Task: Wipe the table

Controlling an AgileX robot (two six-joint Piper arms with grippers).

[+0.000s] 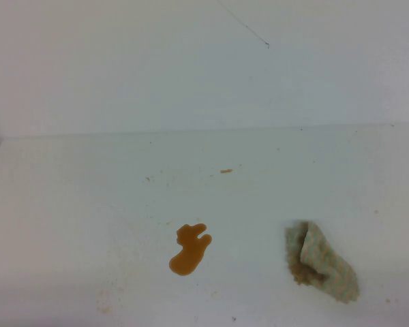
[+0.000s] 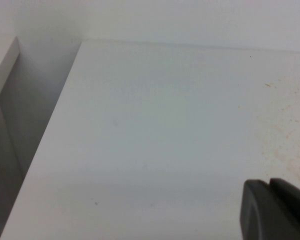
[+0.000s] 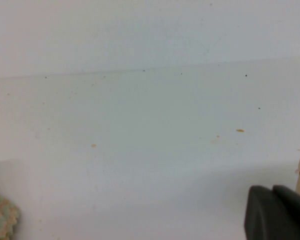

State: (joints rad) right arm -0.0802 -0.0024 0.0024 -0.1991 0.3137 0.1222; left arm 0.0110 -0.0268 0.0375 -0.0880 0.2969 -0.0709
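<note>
Crumpled cloth lies closest, near the front of the white table, to the right of the amber spill and apart from it; a small brown crumb sits beyond the spill, farther back.

At the left wrist, the left gripper hangs over bare tabletop near the table's side edge; its dark fingers are pressed together, holding nothing.

At the right wrist, the right gripper hovers above speckled tabletop, likewise closed and empty; a frayed corner of the cloth shows at the far left of the view, untouched.
</note>
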